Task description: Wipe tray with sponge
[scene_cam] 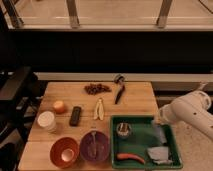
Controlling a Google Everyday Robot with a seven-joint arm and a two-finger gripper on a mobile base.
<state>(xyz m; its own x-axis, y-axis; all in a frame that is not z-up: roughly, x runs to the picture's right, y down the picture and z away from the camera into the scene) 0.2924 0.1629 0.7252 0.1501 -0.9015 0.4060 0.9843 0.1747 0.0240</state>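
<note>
A green tray sits at the front right of the wooden table. In it lie a blue-grey sponge at the front right, a small metal cup at the back left and a red-orange carrot-like piece at the front. My white arm reaches in from the right. My gripper hangs over the tray's right side, just behind the sponge and apart from it.
On the table there are an orange, a white cup, a black remote, a banana peel, dark grapes, a black-handled tool, an orange bowl and a purple bowl.
</note>
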